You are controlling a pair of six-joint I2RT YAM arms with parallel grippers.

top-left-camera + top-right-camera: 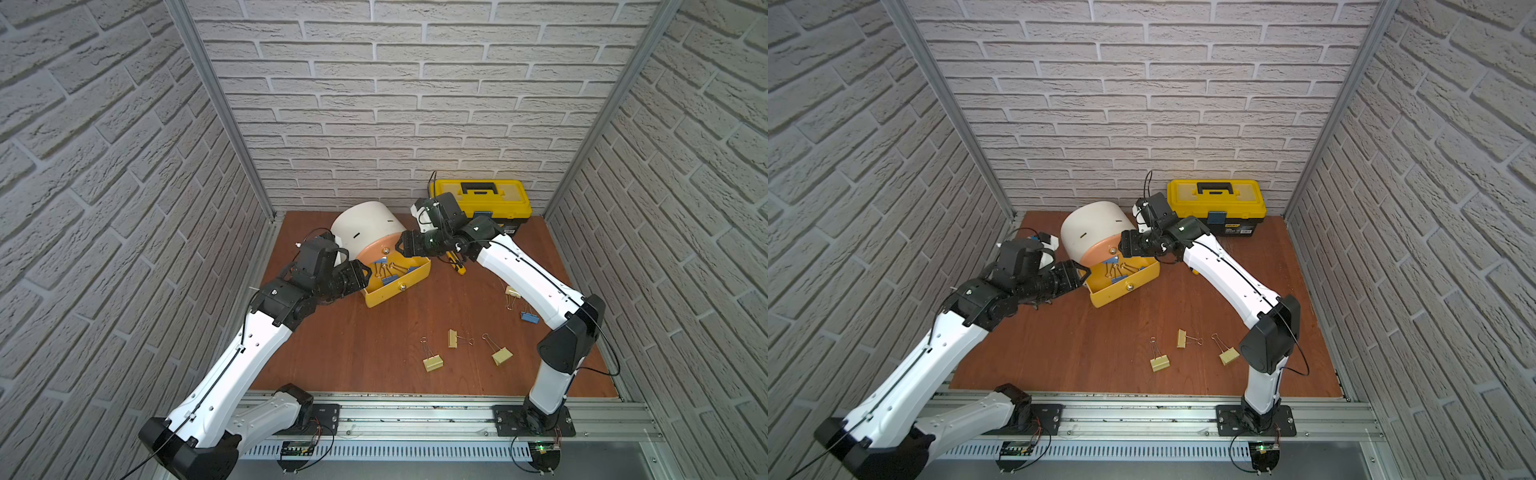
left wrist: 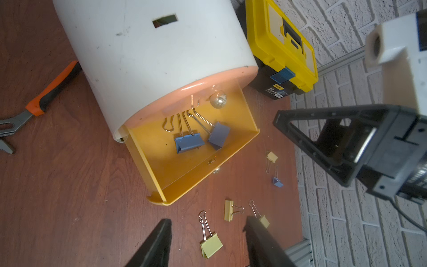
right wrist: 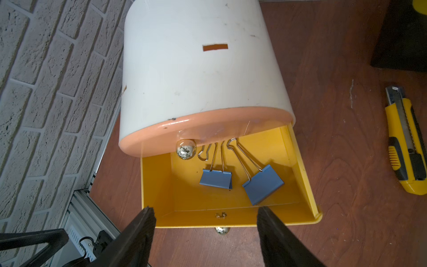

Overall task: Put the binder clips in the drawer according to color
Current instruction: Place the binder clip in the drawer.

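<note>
The white round-topped cabinet (image 1: pixel 368 226) lies at the back with its yellow drawer (image 3: pixel 300 166) pulled open beneath the shut peach front (image 3: pixel 208 124). Three blue binder clips (image 3: pixel 216 179) (image 3: pixel 263 185) lie inside the drawer. On the table are three pale yellow clips (image 1: pixel 433 363) (image 1: pixel 453 338) (image 1: pixel 502 356), and by the right arm another yellow clip (image 1: pixel 512 292) and a blue clip (image 1: pixel 530 318). My right gripper (image 3: pixel 205 209) hangs open and empty over the drawer's front edge. My left gripper (image 2: pixel 208 222) is open and empty at the drawer's left side.
A yellow-black toolbox (image 1: pixel 482 199) stands against the back wall to the right. A yellow utility knife (image 3: pixel 406 143) lies right of the cabinet, under the right arm. Orange-handled pliers (image 2: pixel 46 97) lie left of the cabinet. Brick walls close in three sides.
</note>
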